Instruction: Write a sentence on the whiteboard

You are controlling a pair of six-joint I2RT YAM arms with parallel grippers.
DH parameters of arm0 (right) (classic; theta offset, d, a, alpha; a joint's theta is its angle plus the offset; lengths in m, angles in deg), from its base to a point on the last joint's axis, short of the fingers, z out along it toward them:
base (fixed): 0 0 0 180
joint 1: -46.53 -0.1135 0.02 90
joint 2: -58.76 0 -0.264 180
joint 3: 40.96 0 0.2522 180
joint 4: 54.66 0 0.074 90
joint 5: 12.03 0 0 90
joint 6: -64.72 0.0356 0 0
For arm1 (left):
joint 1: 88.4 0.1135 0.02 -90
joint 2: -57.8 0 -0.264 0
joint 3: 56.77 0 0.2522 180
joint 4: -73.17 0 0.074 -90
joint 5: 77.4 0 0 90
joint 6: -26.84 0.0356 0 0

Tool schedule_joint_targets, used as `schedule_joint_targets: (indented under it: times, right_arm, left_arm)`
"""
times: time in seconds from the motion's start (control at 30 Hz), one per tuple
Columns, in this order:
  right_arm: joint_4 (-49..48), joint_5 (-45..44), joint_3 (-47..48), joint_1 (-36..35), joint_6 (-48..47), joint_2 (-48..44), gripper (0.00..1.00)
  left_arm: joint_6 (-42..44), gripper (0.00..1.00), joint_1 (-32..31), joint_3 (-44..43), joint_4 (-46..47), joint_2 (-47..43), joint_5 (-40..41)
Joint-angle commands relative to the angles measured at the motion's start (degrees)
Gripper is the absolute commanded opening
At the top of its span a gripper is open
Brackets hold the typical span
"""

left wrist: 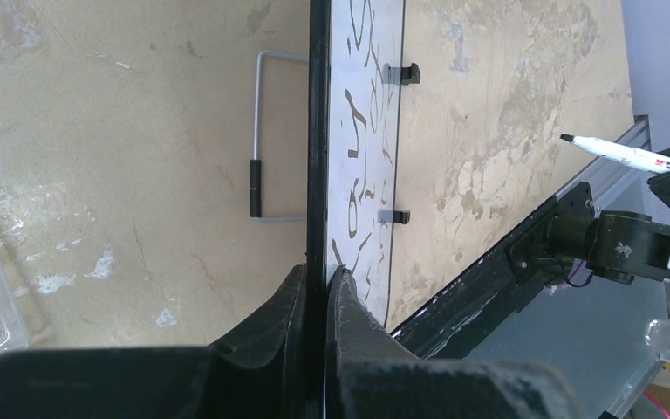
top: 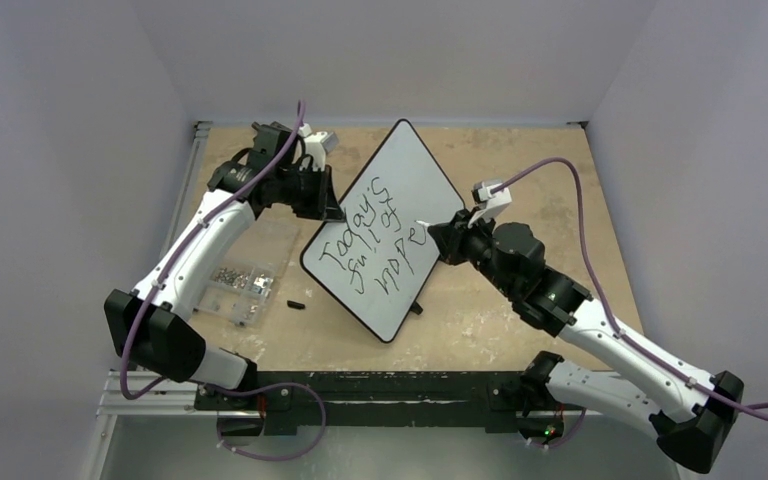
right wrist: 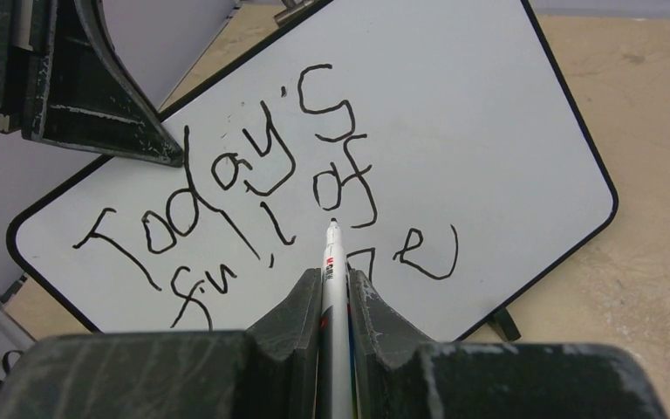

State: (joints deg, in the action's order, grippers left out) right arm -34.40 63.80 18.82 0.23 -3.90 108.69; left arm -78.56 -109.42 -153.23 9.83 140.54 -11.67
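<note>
The whiteboard (top: 415,175) stands tilted on the worktop (top: 530,165), between the two arms and turned at an angle. The sentence (top: 375,240) runs across it in three slanted lines that I read as "Today's full of hope". The left gripper (top: 335,212) is clamped on the board's black rim at its left side, with its jaws pinched tight on the edge. The right gripper (top: 438,235) is shut on a white marker (right wrist: 332,262), which points at the board just under "of".

From the left wrist view the marker's tip hangs off the surface, apart from the board. The last word looks finished to me, though the right gripper hides part of it in its own view.

If that's so, the thing to do well here is the exit. Pull the marker straight back from the board and don't sweep it sideways over fresh ink.

The left arm should hold the rim steady until the tip is well away, because the board is propped and gripped at one edge only. If a stroke needs touching up, I'd come in square and press lightly so the board doesn't rock.
</note>
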Motion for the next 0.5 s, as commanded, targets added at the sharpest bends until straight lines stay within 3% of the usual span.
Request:
schedule_joint_targets:
  times: [0.0, 0.23, 0.47]
  right_arm:
    - [-0.4, -3.3, -0.1, 0.6, -0.8, -1.9, 0.0]
    - [-0.7, -2.0, -1.6, 0.8, -0.9, -3.0, 0.0]
    - [-1.5, -0.6, -2.8, 0.8, -0.3, -2.7, 0.0]
  left_arm:
    - [3.7, 0.0, 0.3, -0.1, -1.7, 2.5, 11.1]
    - [3.7, 0.0, 0.2, -0.3, -2.3, 3.7, 11.5]
    - [3.9, 0.08, 0.1, -0.2, -2.4, 3.4, 12.3]
